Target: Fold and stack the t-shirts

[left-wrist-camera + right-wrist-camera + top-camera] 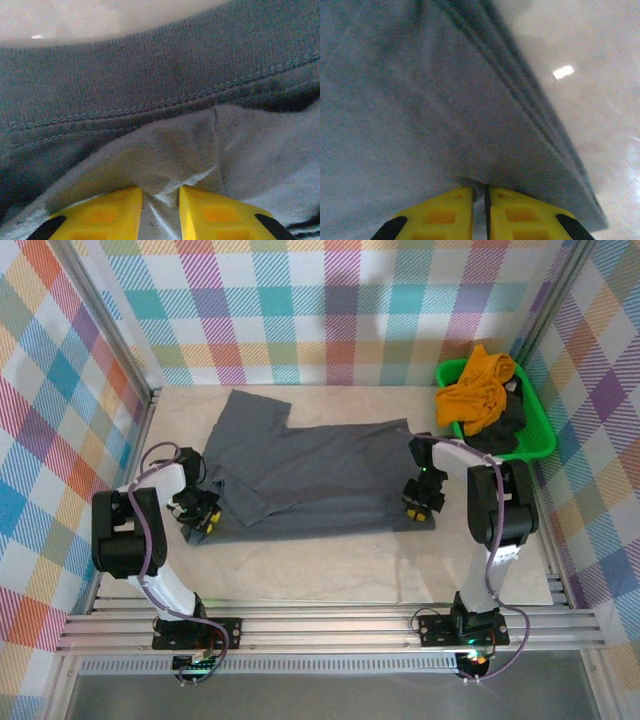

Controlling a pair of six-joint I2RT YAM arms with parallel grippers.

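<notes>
The large slate-grey t-shirt (310, 475) lies spread across the middle of the table, one sleeve reaching towards the back left. My left gripper (196, 510) sits at the shirt's near-left corner. In the left wrist view the left gripper (161, 210) is shut on a raised pinch of grey cloth (175, 145), with a stitched hem band (150, 75) beyond it. My right gripper (421, 502) is at the near-right edge. In the right wrist view the right gripper (480, 205) is slightly open at a thin fold of the shirt (420, 100). The mustard-orange t-shirt (478, 385) is heaped on the dark charcoal one (505, 425).
A green basket (541, 436) at the back right corner holds the two other shirts. Bare pale tabletop (330, 570) runs between the shirt and the near rail. Checked walls close in the left, back and right sides.
</notes>
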